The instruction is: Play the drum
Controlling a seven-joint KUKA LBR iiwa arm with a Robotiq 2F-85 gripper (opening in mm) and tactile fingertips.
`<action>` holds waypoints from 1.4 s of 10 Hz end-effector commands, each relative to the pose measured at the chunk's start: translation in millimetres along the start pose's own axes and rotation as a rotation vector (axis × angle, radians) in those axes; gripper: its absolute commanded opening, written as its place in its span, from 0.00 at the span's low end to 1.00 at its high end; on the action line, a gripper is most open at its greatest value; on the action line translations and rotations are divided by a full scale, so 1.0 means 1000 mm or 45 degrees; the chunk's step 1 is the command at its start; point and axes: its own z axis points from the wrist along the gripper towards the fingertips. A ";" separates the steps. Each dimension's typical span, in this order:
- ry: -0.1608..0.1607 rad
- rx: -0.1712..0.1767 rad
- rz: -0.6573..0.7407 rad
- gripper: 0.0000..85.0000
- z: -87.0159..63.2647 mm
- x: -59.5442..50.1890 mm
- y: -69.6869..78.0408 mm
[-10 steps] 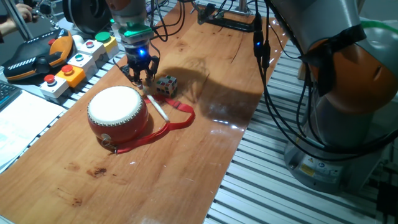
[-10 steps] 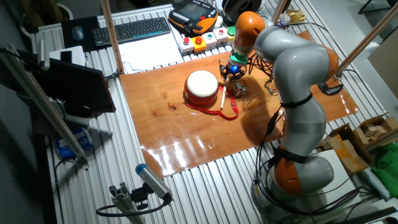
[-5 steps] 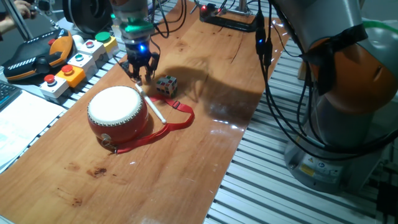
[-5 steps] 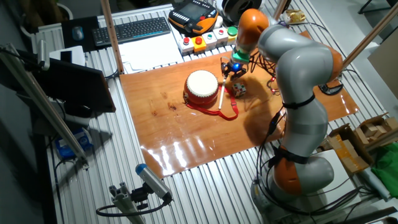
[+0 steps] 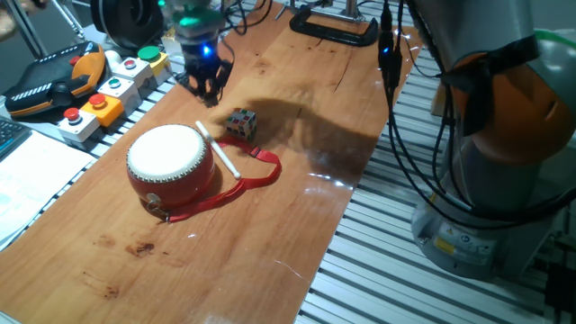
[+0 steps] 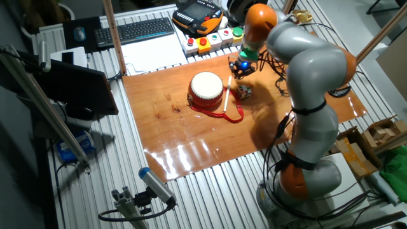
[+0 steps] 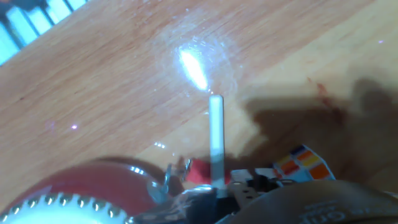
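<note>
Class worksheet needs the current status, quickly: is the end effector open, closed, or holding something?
End effector: holding nothing, clear of the stick; whether it is open or closed cannot be told.

Glossy wooden tabletop (image 5: 297,117) on a ribbed metal bench (image 6: 210,191); keyboard (image 6: 137,30), perhaps.

Puzzle cube (image 5: 240,123) just beside drum (image 5: 171,165)

- We see a robot lab or workshop, not a home.
- We see a wooden board (image 6: 191,137) lying on a metal table (image 6: 210,184) with long grooves.
- We see boxes with red and green buttons (image 5: 112,85).
- We see a keyboard (image 6: 135,30) and a big robot arm (image 6: 305,95) with black cables (image 5: 396,126).
</note>
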 end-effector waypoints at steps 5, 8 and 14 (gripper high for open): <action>-0.067 -0.001 -0.061 0.01 -0.118 0.040 -0.006; -0.077 0.025 -0.145 0.01 -0.130 0.059 -0.009; -0.105 0.110 -0.396 0.01 -0.140 0.064 -0.019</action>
